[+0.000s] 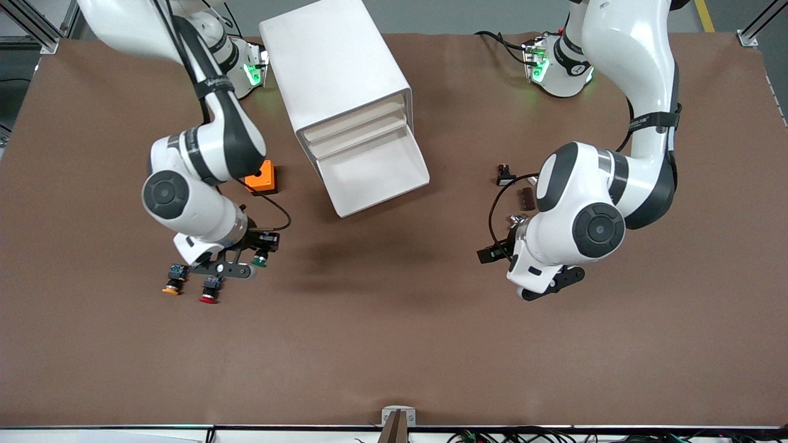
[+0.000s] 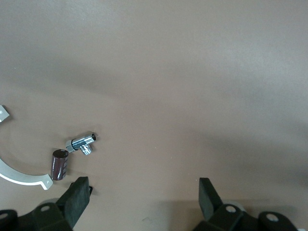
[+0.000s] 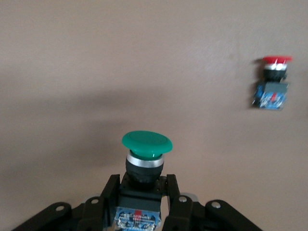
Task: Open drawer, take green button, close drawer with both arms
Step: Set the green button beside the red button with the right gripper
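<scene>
The white cabinet (image 1: pixel 335 67) stands at the table's middle. Its lowest drawer (image 1: pixel 375 175) is pulled out and I see nothing in it. My right gripper (image 1: pixel 263 246) is shut on the green-capped button (image 1: pixel 259 261) and holds it high over the table toward the right arm's end. In the right wrist view the button (image 3: pixel 147 144) stands out of the right gripper (image 3: pixel 140 192), its black body clamped between the fingers. My left gripper (image 1: pixel 494 253) is open and empty over bare table toward the left arm's end; the left wrist view shows the left gripper (image 2: pixel 144 197) with its fingers wide apart.
A red-capped button (image 1: pixel 209 290) and a yellow-orange-capped button (image 1: pixel 174 280) lie beside the right gripper. An orange box (image 1: pixel 261 177) sits beside the cabinet. A brown cylinder (image 2: pixel 59 164), a small metal part (image 2: pixel 83 143) and a black part (image 1: pixel 505 175) lie by the left gripper.
</scene>
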Robot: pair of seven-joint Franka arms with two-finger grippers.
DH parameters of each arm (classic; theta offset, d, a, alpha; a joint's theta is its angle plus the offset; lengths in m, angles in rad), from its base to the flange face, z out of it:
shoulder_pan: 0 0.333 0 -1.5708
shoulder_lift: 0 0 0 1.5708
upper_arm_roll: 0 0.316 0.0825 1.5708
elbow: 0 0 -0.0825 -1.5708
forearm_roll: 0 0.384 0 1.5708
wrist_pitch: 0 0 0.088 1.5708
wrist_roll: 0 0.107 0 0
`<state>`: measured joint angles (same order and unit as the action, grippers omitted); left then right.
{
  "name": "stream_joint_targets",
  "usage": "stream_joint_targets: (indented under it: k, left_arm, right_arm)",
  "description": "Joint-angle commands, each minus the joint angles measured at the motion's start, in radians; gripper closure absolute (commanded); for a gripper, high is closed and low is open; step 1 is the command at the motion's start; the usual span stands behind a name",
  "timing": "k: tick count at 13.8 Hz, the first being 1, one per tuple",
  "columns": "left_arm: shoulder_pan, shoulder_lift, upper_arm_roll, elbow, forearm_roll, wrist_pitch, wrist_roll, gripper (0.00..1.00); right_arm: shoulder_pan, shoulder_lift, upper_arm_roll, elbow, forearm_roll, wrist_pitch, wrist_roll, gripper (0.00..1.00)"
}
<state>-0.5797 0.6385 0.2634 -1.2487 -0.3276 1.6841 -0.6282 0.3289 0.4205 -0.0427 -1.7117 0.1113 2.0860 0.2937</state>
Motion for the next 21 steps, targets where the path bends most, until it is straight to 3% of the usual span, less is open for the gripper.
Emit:
stream_joint_targets:
  k: [1, 4, 7, 10, 15, 18, 20, 21]
  left_arm:
    - [-0.031, -0.02, 0.0, -0.046, 0.035, 0.009, 0.004, 0.0]
    - [-0.049, -0.002, 0.0, -0.049, 0.036, 0.026, 0.011, 0.0]
    - [-0.101, 0.004, -0.003, -0.11, 0.038, 0.167, 0.015, 0.01]
    - [-0.14, 0.018, -0.004, -0.158, 0.038, 0.293, 0.033, 0.01]
    - [-0.192, 0.066, -0.004, -0.156, 0.036, 0.39, 0.03, 0.0]
    - [-0.236, 0.104, -0.004, -0.156, 0.036, 0.436, 0.013, 0.0]
    - [-0.271, 0.133, -0.004, -0.153, 0.033, 0.451, -0.002, 0.0]
    - [-0.279, 0.144, -0.004, -0.155, 0.033, 0.451, -0.013, 0.0]
  right_arm:
    - [-0.054, 0.082, 0.017, 0.072, -0.002, 0.014, -0.109, 0.99]
    - [-0.085, 0.17, 0.017, 0.086, -0.001, 0.098, -0.162, 0.99]
    - [-0.103, 0.23, 0.017, 0.089, -0.016, 0.132, -0.198, 0.99]
    - [-0.131, 0.273, 0.017, 0.107, -0.019, 0.167, -0.231, 0.99]
    - [-0.149, 0.313, 0.017, 0.112, -0.016, 0.209, -0.235, 0.94]
    - [-0.151, 0.319, 0.017, 0.121, -0.012, 0.21, -0.22, 0.68]
    - [-0.172, 0.319, 0.018, 0.153, -0.007, 0.207, -0.232, 0.38]
    - [-0.183, 0.316, 0.018, 0.161, -0.001, 0.204, -0.229, 0.18]
